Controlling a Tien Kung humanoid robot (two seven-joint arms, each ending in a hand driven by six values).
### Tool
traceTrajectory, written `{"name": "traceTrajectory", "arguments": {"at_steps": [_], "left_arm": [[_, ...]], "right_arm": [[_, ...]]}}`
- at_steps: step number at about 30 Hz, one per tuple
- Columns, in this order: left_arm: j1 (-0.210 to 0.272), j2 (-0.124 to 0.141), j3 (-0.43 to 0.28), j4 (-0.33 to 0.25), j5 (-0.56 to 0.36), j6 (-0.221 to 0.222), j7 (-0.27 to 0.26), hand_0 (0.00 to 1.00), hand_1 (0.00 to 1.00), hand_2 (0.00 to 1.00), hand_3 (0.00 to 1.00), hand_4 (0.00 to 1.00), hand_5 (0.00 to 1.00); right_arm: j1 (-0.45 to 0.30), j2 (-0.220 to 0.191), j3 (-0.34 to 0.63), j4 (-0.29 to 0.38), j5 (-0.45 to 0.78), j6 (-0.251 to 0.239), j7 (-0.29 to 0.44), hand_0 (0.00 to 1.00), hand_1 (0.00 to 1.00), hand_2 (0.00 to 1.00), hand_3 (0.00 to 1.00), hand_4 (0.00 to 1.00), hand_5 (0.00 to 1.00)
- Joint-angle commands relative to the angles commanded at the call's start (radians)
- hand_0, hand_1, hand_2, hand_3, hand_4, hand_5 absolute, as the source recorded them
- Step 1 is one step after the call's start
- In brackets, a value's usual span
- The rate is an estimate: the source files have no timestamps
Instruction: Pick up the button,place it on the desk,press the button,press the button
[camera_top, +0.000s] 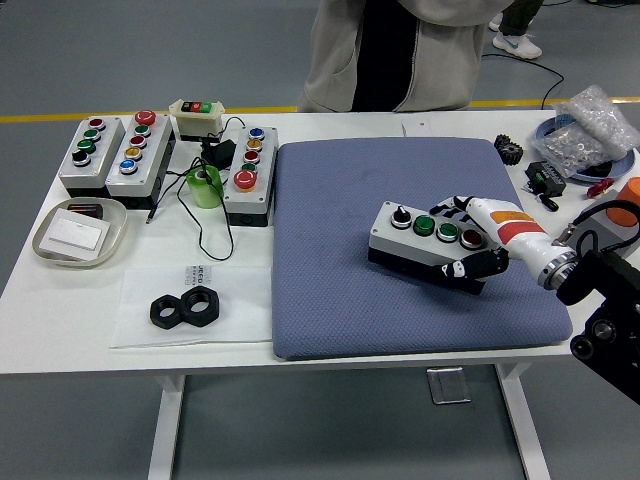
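Observation:
A grey button box (420, 238) with a black knob, two green buttons and a red button sits over the blue-grey pad (330, 270), right of its middle. My right hand (472, 240) is shut on the box's right end, thumb on the near side and fingers over the far side. The white and orange forearm runs off to the right edge. My left arm is out of view.
Three more button boxes (132, 152) and a small white switch box (197, 118) stand at the back left, with a green tape roll (205, 186). A white tray (78, 233) and two black nuts (186, 308) lie at the left. A person (395, 50) stands behind the table.

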Motion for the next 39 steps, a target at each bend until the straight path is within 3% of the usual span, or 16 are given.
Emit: {"name": "traceTrajectory", "arguments": {"at_steps": [7, 11, 15, 32, 38, 39], "left_arm": [[-0.001, -0.001, 0.0, 0.0, 0.0, 0.0, 0.0, 0.762, 0.828, 0.86, 0.825, 0.629, 0.998], [-0.001, -0.001, 0.001, -0.001, -0.002, 0.0, 0.0, 0.762, 0.827, 0.86, 0.825, 0.627, 0.998], [0.0, -0.001, 0.003, -0.001, -0.003, 0.0, 0.0, 0.762, 0.827, 0.86, 0.826, 0.627, 0.998], [-0.002, -0.001, 0.008, -0.002, -0.011, 0.001, -0.002, 0.763, 0.828, 0.86, 0.826, 0.627, 0.998], [-0.001, -0.001, 0.005, -0.002, -0.007, 0.001, -0.001, 0.763, 0.827, 0.86, 0.826, 0.627, 0.998], [0.0, -0.001, 0.003, -0.002, -0.004, 0.001, 0.0, 0.763, 0.827, 0.86, 0.826, 0.627, 0.998]], "right_arm": [[0.032, -0.014, -0.048, -0.029, -0.022, -0.011, 0.193, 0.344, 0.398, 0.545, 0.736, 0.874, 0.082], [0.059, -0.023, -0.103, -0.036, -0.053, -0.014, 0.23, 0.358, 0.408, 0.548, 0.742, 0.87, 0.083], [0.082, -0.024, -0.15, -0.044, -0.072, -0.024, 0.246, 0.359, 0.41, 0.548, 0.746, 0.867, 0.079], [0.123, 0.002, -0.18, -0.107, -0.082, -0.012, 0.26, 0.374, 0.428, 0.559, 0.761, 0.856, 0.061], [0.123, 0.0, -0.178, -0.107, -0.099, 0.015, 0.248, 0.402, 0.452, 0.585, 0.791, 0.842, 0.059], [0.122, -0.001, -0.178, -0.107, -0.102, 0.022, 0.246, 0.451, 0.488, 0.644, 0.858, 0.842, 0.051]]}}
